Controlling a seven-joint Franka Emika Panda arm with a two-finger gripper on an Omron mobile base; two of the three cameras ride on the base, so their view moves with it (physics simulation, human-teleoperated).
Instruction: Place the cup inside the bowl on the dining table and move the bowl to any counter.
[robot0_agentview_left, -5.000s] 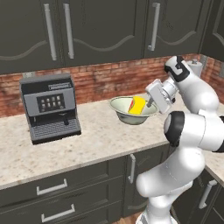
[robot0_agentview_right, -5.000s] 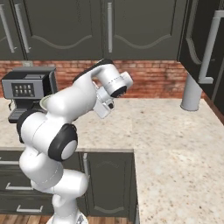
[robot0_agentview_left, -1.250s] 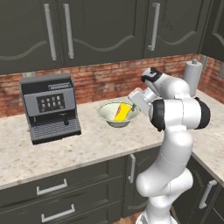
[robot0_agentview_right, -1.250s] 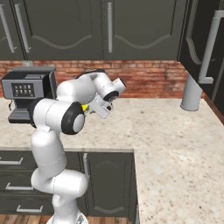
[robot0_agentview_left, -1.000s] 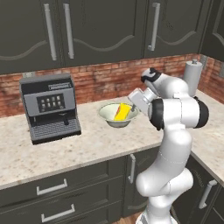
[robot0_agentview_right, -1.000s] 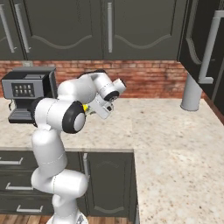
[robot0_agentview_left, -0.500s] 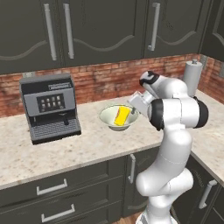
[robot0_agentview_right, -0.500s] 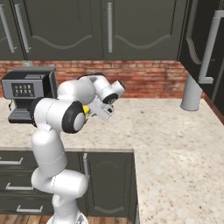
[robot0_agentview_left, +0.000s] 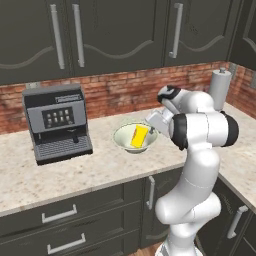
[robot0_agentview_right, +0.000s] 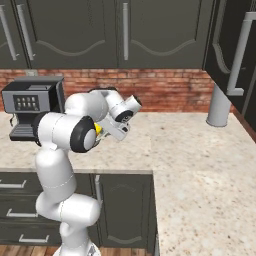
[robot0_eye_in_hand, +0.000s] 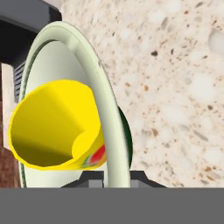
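Beige speckled stone counter (robot0_agentview_left: 100, 170) under dark cabinets, black coffee machine (robot0_agentview_left: 57, 122) left of pale green-white bowl (robot0_agentview_left: 134, 138). Gripper (robot0_agentview_left: 151, 129) pinches bowl rim; yellow cup (robot0_agentview_left: 139, 136) inside.

We see a glossy white arm (robot0_agentview_left: 197, 165) of rounded segments, with dark grey joint rings and a boxy pale-grey hand.

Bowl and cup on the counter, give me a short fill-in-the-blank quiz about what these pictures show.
1. The yellow cup lies inside the ____.
2. The tool is shut on the bowl's ____.
3. The bowl is at the counter, to the right of the ____ machine.
4. The wall behind the counter is red ____.

Missing words: bowl; rim; coffee; brick
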